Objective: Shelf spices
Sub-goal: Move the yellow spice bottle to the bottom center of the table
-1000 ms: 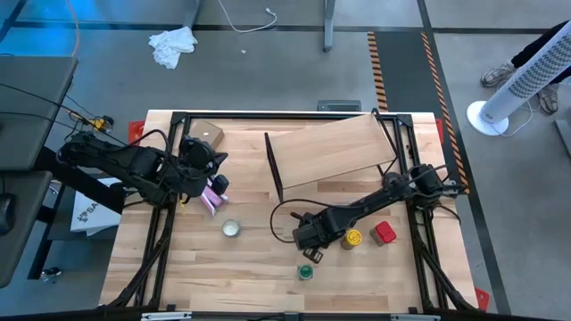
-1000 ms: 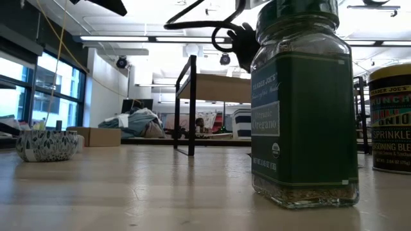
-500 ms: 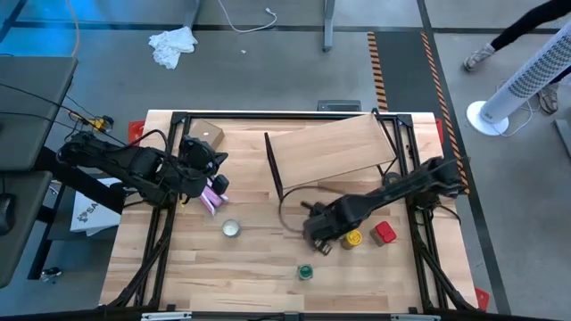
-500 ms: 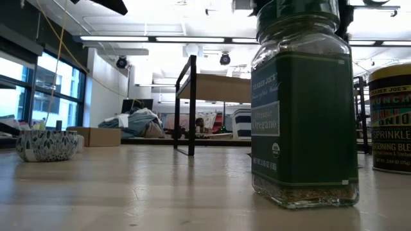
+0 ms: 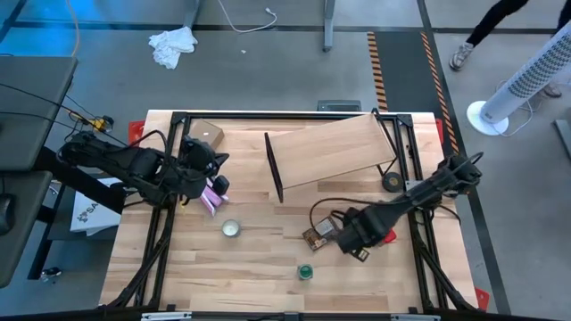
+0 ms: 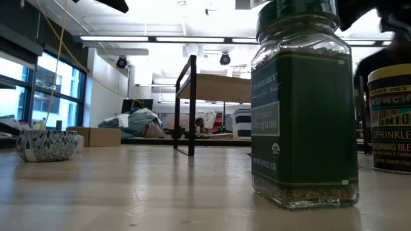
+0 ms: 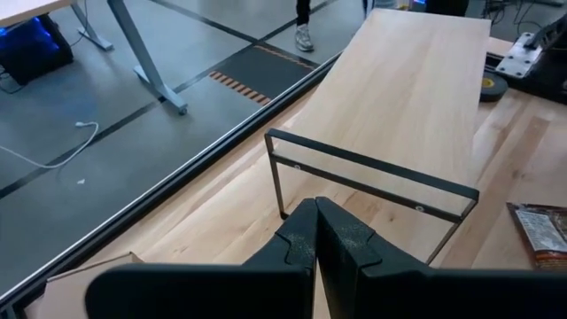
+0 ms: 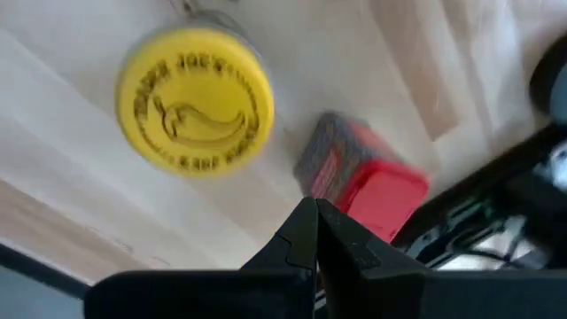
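The shelf (image 5: 330,147) stands on black legs at the table's far middle; it also shows in the low view (image 6: 215,86) and the left wrist view (image 7: 399,97). The green-lidded jar (image 5: 306,270) stands near the front edge and fills the low view (image 6: 302,102). The brown packet (image 5: 319,234) lies flat beside my right gripper (image 5: 355,239). That gripper is shut, points down, and hovers over the yellow-lidded jar (image 8: 195,99) and the red container (image 8: 368,182). My left gripper (image 7: 316,239) waits shut at the left, above the pink packet (image 5: 210,198).
A pale round tin (image 5: 231,228) sits left of centre. A brown box (image 5: 205,132) lies at the far left corner, and a dark round disc (image 5: 391,182) sits by the shelf's right leg. A person walks on the floor beyond the far right (image 5: 500,27).
My right gripper has moved toward the table's right edge and risen, tipping to point more steeply down. It has gone from beside the green-lidded jar to over the yellow-lidded jar and red container. The brown packet, covered by the arm before, now shows.
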Controlling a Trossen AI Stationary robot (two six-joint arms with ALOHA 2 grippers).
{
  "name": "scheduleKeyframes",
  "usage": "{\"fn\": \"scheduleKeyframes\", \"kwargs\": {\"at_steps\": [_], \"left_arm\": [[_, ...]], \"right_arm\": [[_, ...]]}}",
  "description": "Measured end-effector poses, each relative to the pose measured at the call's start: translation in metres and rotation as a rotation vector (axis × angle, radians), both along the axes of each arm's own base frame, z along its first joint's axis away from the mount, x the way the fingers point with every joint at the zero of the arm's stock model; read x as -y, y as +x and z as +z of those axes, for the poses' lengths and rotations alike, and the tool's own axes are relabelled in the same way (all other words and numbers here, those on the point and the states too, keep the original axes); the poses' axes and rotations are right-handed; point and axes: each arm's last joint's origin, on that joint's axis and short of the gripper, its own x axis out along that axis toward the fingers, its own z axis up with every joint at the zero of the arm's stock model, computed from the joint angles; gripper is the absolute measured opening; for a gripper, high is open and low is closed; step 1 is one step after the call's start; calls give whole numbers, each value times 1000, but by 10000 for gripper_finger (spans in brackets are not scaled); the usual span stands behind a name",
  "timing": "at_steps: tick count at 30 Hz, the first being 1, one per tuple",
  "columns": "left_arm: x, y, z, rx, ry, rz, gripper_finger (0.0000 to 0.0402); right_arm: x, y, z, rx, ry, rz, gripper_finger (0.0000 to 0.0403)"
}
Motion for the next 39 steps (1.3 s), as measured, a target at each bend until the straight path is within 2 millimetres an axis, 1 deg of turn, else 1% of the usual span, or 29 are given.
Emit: {"fn": "scheduleKeyframes", "kwargs": {"at_steps": [4,7,10,12,14,17,19,20,22,24,26,29,31,33,36,39], "left_arm": [[0,0,0,4,0,0,0],[0,0,0,5,2,2,0],[0,0,0,6,2,2,0],[0,0,0,5,3,2,0],[0,0,0,6,2,2,0],[0,0,0,6,3,3,0],[0,0,0,6,3,3,0],[0,0,0,6,3,3,0],[0,0,0,6,3,3,0],[0,0,0,6,3,3,0],[0,0,0,6,3,3,0],[0,0,0,6,3,3,0],[0,0,0,5,5,3,0],[0,0,0,1,10,1,0],[0,0,0,1,10,1,0],[0,0,0,0,9,1,0]], "right_arm": [[-4,-1,1,119,39,-74,0],[-7,3,-4,158,64,-116,0],[-14,15,-8,276,145,-146,0],[-16,21,-11,345,168,-167,0],[-14,28,-11,409,172,-188,0],[-8,37,-10,457,182,-211,0],[-5,41,-7,478,191,-184,0],[-4,40,-4,474,186,-177,0],[-1,33,8,457,157,-171,0],[4,21,21,440,104,-177,0],[11,9,24,378,34,-197,0],[21,4,17,326,-29,-203,0],[27,8,9,349,-17,-200,0],[30,16,-1,414,16,-191,0],[43,21,-20,444,18,-222,0],[55,19,-41,431,12,-265,0]]}}
